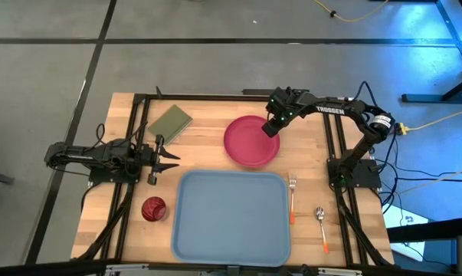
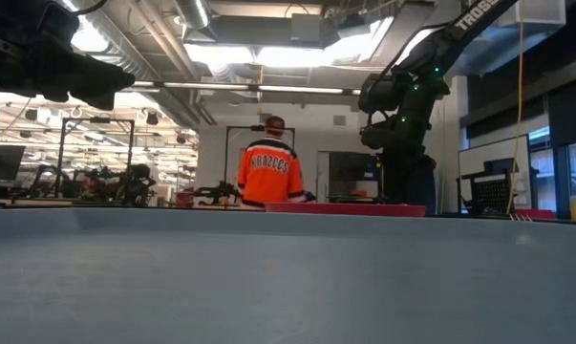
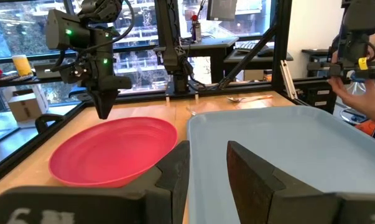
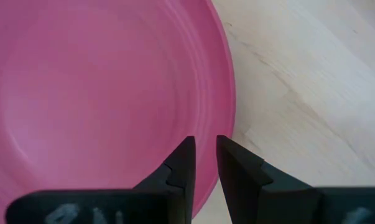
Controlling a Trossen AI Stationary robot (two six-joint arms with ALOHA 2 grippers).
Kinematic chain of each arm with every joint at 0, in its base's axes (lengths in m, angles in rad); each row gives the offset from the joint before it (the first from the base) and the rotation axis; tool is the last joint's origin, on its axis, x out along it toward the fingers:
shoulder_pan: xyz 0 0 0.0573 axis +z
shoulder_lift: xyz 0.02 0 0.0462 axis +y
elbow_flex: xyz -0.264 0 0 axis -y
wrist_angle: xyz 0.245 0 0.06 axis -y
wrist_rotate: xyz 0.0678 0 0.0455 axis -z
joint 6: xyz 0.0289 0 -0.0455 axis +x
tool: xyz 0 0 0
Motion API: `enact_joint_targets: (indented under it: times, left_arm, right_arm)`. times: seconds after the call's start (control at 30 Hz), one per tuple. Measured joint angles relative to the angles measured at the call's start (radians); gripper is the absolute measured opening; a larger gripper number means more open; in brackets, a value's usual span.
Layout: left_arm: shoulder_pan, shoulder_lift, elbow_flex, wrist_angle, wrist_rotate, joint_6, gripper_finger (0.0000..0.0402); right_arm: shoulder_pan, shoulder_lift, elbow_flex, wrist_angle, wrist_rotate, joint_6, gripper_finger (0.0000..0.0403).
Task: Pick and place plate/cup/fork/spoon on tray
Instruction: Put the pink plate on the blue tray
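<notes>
An olive green rectangular pad (image 1: 170,122) lies tilted on the wooden table (image 1: 208,111), in the upper left part of the tabletop in the high view. Grey floor with dark seams fills the top of that frame, and a yellow cable (image 1: 436,119) runs off at the right edge. In the low view, a person in an orange jersey (image 2: 269,173) stands at centre, back turned, among workshop benches under ceiling lights.

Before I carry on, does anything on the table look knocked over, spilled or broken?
Nothing stands out. The plate lies flat with the right gripper over its rim; cup upright, fork and spoon beside the tray.
</notes>
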Motion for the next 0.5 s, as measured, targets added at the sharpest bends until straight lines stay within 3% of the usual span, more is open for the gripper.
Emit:
enact_joint_targets:
  times: [0.27, 0.5]
  left_arm:
    - [0.000, 0.000, 0.000, 0.000, 0.000, 0.000, 0.0100]
    - [0.000, 0.000, 0.000, 0.000, 0.000, 0.000, 0.0100]
  right_arm:
    - [0.000, 0.000, 0.000, -0.001, 0.026, 0.002, 0.0074]
    - [0.001, 0.000, 0.000, -0.001, 0.025, 0.023, 0.0126]
